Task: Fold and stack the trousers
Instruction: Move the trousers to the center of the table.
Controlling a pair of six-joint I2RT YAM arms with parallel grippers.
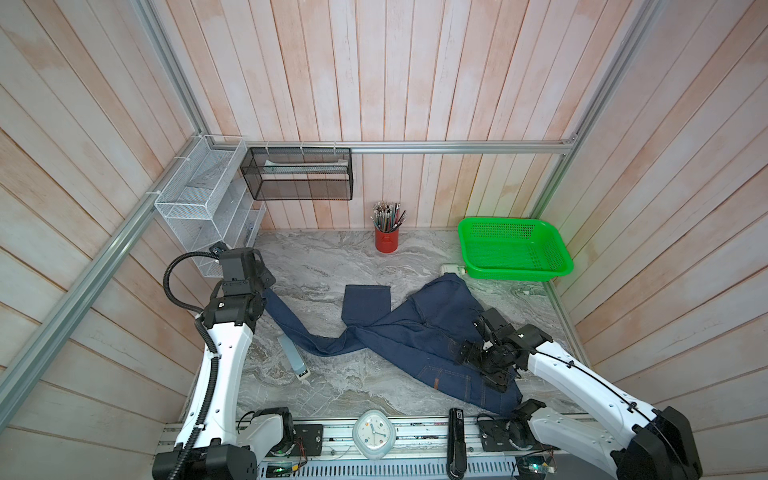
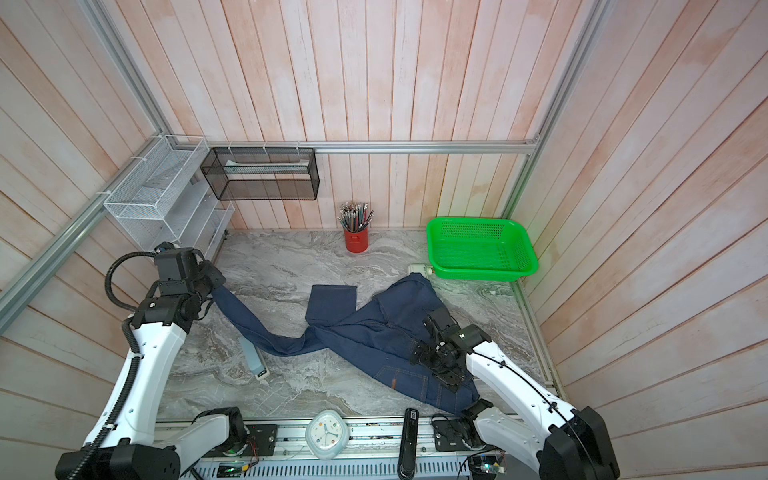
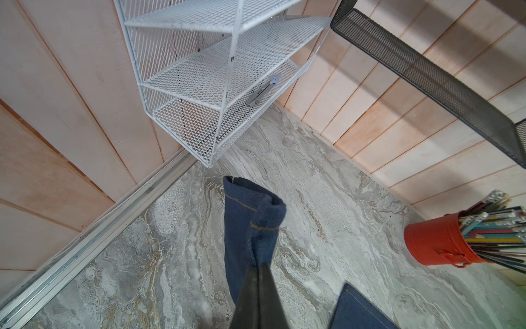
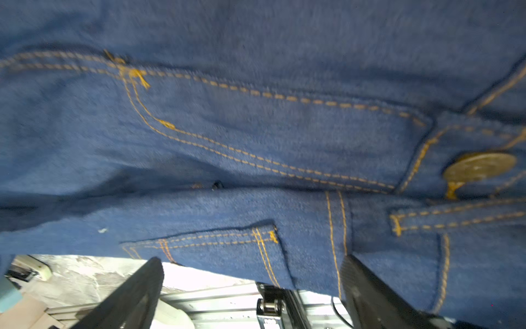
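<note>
The grey marbled tabletop [image 1: 332, 266] carries the trousers [image 1: 415, 332], sprawled crumpled across its middle and right, 1 leg doubled back with its hem lying flat. A slim grey-and-white device [image 1: 296, 359], perhaps a remote, lies partly under the other leg. A red cup of pencils [image 1: 386, 245] stands at the back wall. A green basket [image 1: 519, 273] sits in the back right corner, with a small white object [image 1: 451, 269] just beside it.

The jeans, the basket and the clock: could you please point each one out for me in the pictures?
jeans [image 1: 415, 332], in a top view, on the middle of the cloth.
basket [image 1: 515, 272], in a top view, on its near wall.
clock [image 1: 375, 432], in a top view, on its face.
</note>
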